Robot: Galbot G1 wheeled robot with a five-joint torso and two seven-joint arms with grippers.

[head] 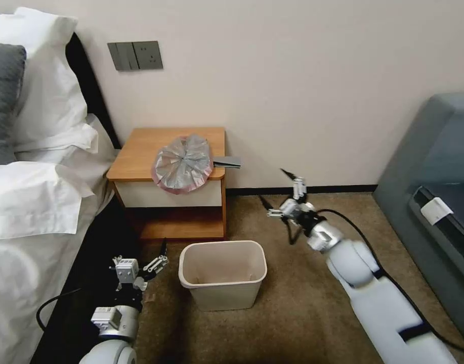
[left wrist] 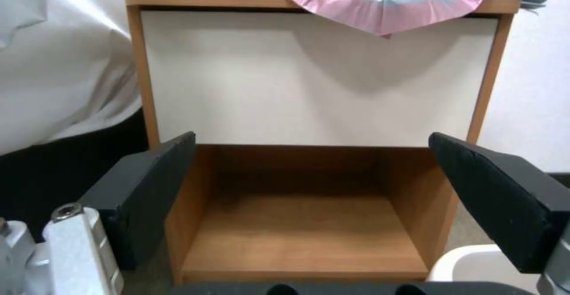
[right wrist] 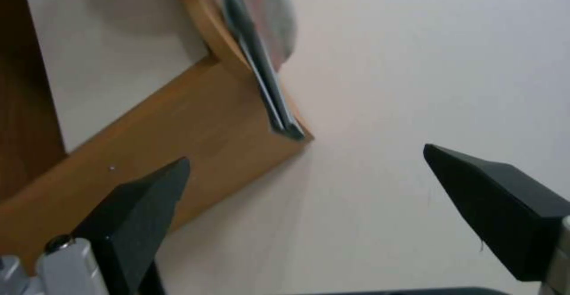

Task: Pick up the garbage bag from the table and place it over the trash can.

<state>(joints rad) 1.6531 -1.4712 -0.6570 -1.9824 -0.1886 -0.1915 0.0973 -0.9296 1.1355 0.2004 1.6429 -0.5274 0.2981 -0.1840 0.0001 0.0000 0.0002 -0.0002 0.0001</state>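
Observation:
The garbage bag (head: 182, 163), grey crinkly plastic with a pinkish-red rim, lies flat on the table (head: 135, 151) and hangs a little over its front edge. The left wrist view has the bag (left wrist: 386, 1) above the white drawer front (left wrist: 315, 76). The cream trash can (head: 224, 298) stands upright on the carpet in front of the table. My left gripper (head: 139, 257) is low beside the bin's left, open and facing the table's low shelf (left wrist: 309, 232). My right gripper (head: 272, 184) hovers open to the right of the table, below its top, holding nothing (right wrist: 306, 157).
A bed (head: 34, 202) with white linens runs along the left, close to my left arm. A grey sofa (head: 434, 192) fills the right side. A dark flat object (head: 226, 162) sticks out over the table's right edge. Carpet (head: 292, 303) lies open right of the bin.

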